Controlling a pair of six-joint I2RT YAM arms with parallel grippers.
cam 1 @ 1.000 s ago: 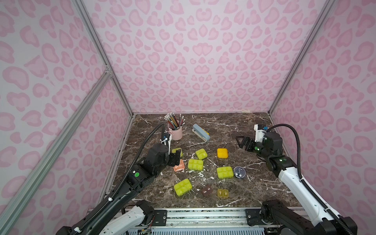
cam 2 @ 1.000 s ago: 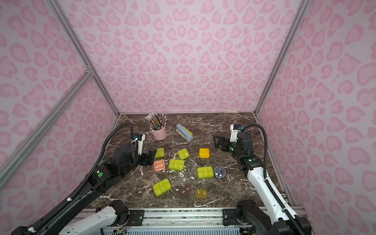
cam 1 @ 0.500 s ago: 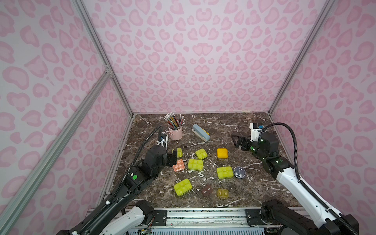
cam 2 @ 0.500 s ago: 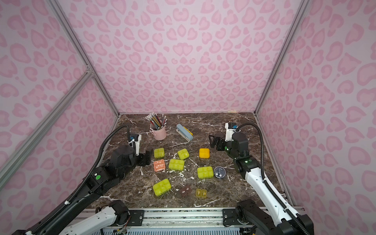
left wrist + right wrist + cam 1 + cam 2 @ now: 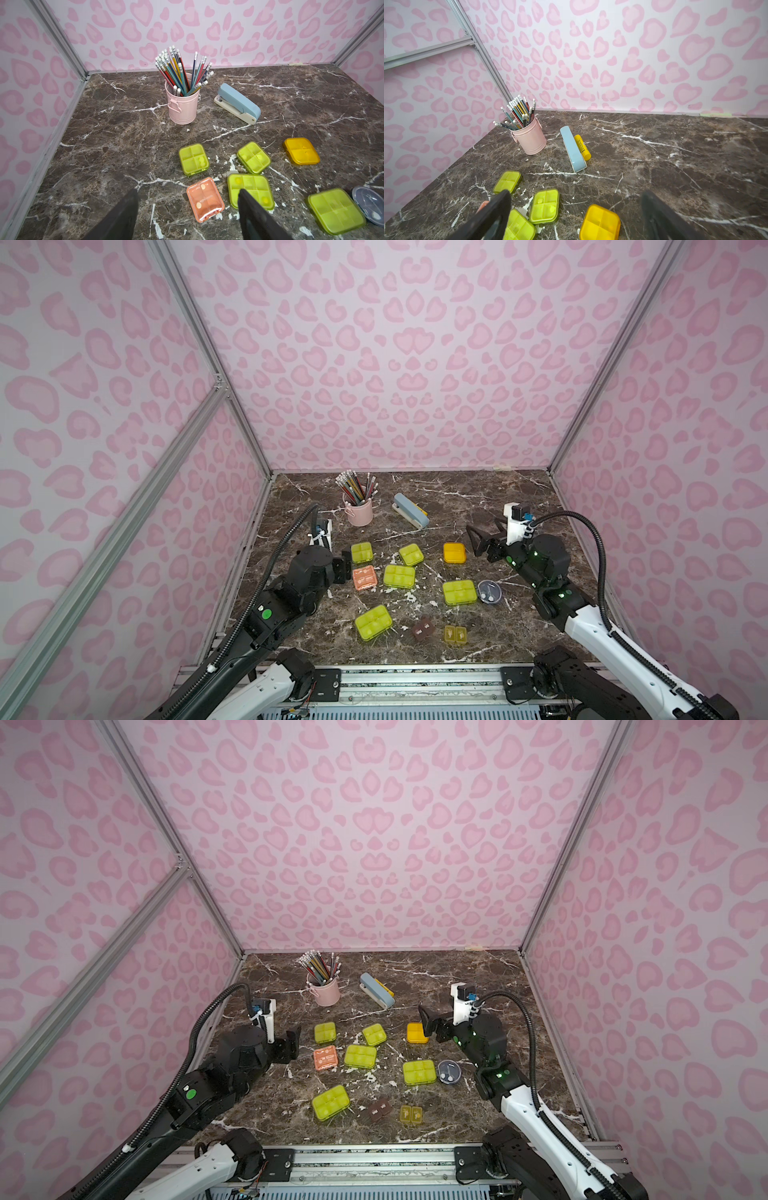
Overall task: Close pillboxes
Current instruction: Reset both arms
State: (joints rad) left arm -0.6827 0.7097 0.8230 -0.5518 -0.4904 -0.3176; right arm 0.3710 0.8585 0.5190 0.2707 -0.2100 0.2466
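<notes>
Ten pillboxes (image 5: 399,576) are spread mid-table, lids seemingly all down. The left gripper (image 5: 187,192), jaws apart and empty, has been backed off the salmon box (image 5: 365,578) at nine o'clock, so that one's likely done. The right gripper (image 5: 576,195), jaws spread wide, has been swung toward the amber box (image 5: 454,552) at two. Three o'clock is left bare; twelve is crowded by pencil cup (image 5: 360,512) and stapler (image 5: 410,511).

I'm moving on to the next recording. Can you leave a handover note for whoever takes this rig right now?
Left gripper: open, empty, by the salmon pillbox.
Right gripper: open, empty, near the amber pillbox.
All ten pillboxes lie flat on the marble table, and the lids look down in every view.
Left to do: check the latches, which cannot be judged here, and press any loose lid.
</notes>
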